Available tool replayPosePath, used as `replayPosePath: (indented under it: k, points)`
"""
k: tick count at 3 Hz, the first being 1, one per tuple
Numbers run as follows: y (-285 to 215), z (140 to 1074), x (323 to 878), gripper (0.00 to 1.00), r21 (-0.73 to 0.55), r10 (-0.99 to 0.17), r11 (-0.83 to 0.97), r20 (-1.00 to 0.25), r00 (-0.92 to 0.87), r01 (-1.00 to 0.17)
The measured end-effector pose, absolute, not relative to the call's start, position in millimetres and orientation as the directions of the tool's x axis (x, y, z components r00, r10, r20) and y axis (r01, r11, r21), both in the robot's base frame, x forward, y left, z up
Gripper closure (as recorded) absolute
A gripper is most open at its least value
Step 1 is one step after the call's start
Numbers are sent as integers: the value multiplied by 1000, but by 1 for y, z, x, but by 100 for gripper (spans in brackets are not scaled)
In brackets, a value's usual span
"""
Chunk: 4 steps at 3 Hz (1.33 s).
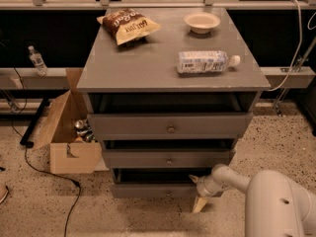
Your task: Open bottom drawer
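The grey cabinet (168,68) has three drawers with small round knobs. The bottom drawer (148,190) is the lowest grey front, just above the floor, with its knob (168,193) at the middle. My gripper (196,191) is at the right end of that front, low by the floor. It is open, with one cream finger (193,179) at the front's top edge and the other (200,204) pointing down below it. My white arm (266,196) comes in from the bottom right.
On the cabinet top lie a snack bag (127,25), a bowl (202,21) and a plastic bottle (205,61). An open cardboard box (66,132) with cans stands left of the cabinet. A black cable (44,169) runs over the speckled floor.
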State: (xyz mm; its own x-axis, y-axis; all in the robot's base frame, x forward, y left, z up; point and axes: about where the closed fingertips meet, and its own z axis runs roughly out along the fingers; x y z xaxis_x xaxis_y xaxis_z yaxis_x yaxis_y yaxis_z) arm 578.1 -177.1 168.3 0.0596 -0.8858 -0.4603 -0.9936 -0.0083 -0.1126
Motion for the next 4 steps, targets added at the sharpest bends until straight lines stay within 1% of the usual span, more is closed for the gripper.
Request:
replayPosePath:
  k: [2, 3, 4]
  points:
    - [-171, 174, 563, 50, -85, -895, -66, -436, 97, -994]
    - [-175, 181, 549, 73, -77, -897, -73, -430, 100, -994]
    - [-178, 184, 520, 96, -51, -893, -78, -441, 92, -996]
